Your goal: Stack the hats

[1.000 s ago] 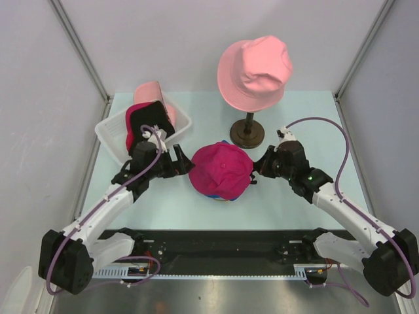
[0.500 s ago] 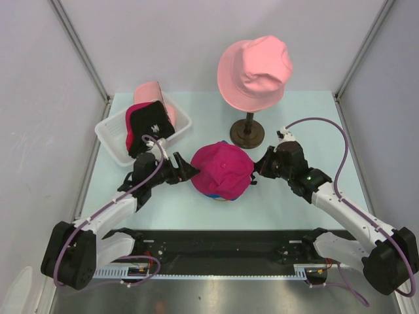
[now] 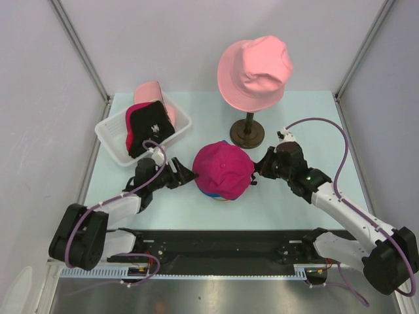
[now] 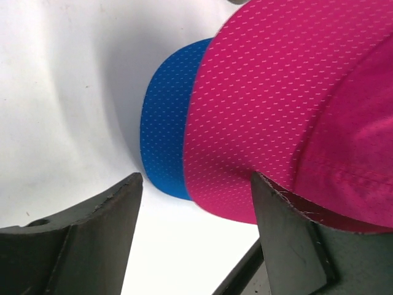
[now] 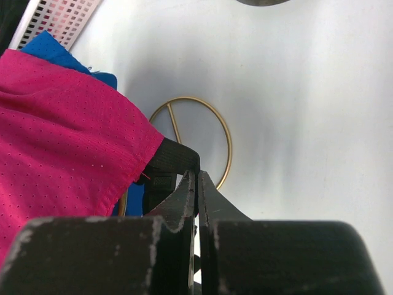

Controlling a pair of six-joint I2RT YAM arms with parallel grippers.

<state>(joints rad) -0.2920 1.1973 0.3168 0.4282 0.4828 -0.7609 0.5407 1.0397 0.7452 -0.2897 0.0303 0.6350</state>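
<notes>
though nr magenta cap (image 3: 222, 169), basket (image 3: 105, 136) & stand base (image 3: 248, 137) apart

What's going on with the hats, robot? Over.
Left pincer open at magenta cap. Right pincer shut by its back strap. It sits atop blue cap. Nothing blocking.

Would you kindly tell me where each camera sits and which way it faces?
Top external: above, behind the bases, looking down at the table; both arms show.
Left wrist: on the left arm, facing magenta cap over blue cap; open left gripper shows.
Right wrist: on the right arm, facing the cap's strap; shut right gripper shows.
Shared: all show the magenta cap.
</notes>
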